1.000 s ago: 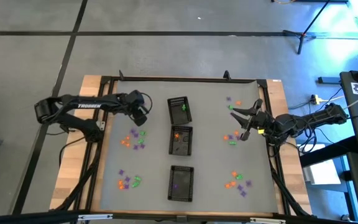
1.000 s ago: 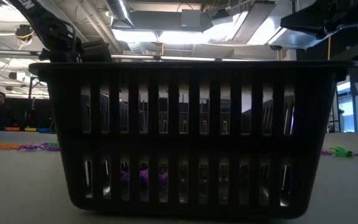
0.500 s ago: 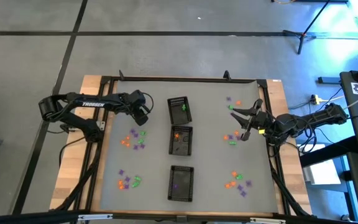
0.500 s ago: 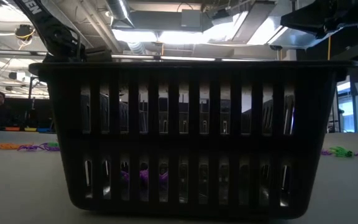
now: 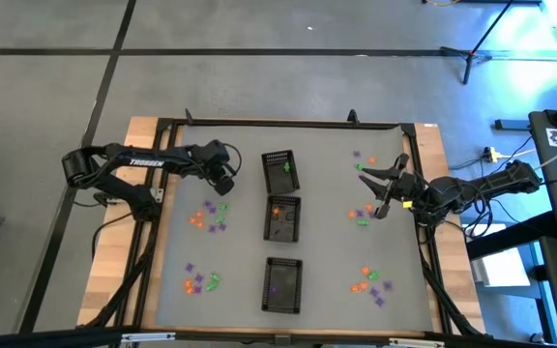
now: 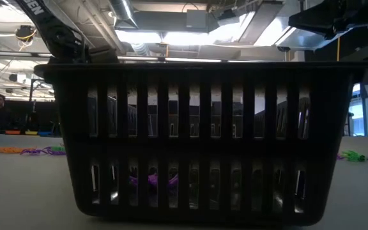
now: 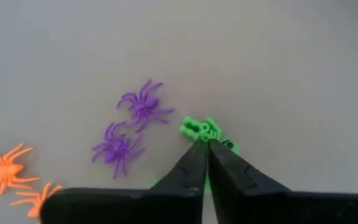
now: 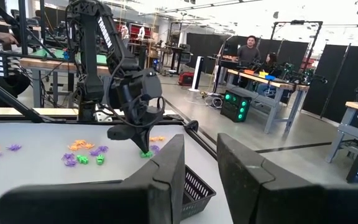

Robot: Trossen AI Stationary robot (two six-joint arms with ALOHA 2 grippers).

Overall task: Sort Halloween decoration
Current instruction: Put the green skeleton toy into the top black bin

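left gripper (image 7: 207, 144) closed, tips on small green plastic trinket (image 7: 205, 131) | two purple plastic spiders (image 7: 131, 127) at 10 o'clock | orange plastic spiders (image 7: 8, 171) farther out at 8 o'clock

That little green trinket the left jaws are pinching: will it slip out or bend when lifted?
The green trinket looks like thin moulded plastic, so it is probably very light. The left gripper appears to catch only its edge, so it might twist or slip. Its thin parts may flex somewhat.

Three trays (image 5: 280, 230) lie mid-table in a column, trinkets (image 5: 208, 215) scattered on both sides.
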